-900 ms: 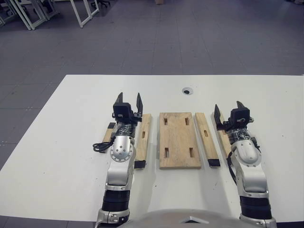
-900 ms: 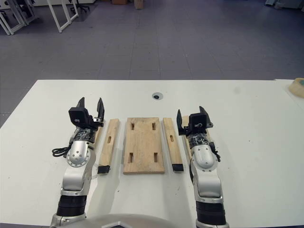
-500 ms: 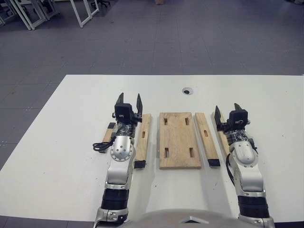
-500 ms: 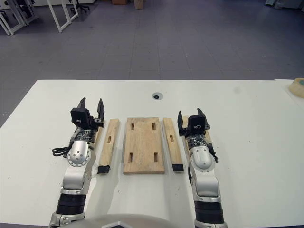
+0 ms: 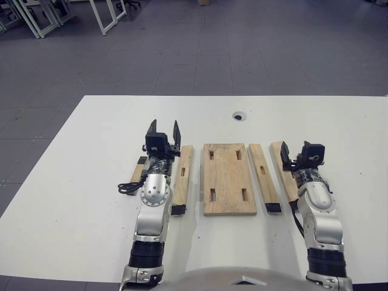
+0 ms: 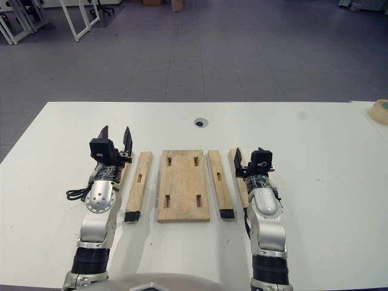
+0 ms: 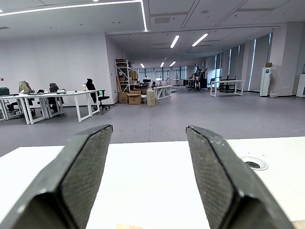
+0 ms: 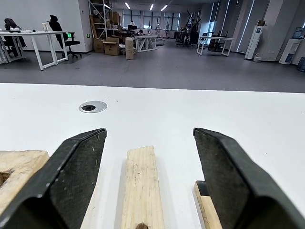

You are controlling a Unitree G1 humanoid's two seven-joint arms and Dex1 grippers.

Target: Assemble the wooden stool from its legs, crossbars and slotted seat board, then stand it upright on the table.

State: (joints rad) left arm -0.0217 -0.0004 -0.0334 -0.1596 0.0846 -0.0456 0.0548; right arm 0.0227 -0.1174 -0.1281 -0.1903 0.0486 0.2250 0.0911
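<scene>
**Stool: nothing joined, all parts flat**

L to R on the table (image 5: 79,194): a short wood strip (image 5: 139,169) lay outermost, partly under the L arm. L gripper (image 5: 164,125) hovered above its far end, fingers apart, holding nothing. Next, a slotted piece (image 5: 183,171), black-capped at the near end. Centre: seat board (image 5: 228,179), flat, four slots showing, none filled. Just R of it, a 2nd slotted piece (image 5: 262,173). Outermost R, another strip (image 5: 285,176), w/ the R gripper (image 5: 298,151) low over it, fingers spread, gripping nothing.

Progress, as I judged it: approx. zero. No leg in any slot, no crossbar fitted. All of the assembly and the standing upright remained to do.
</scene>
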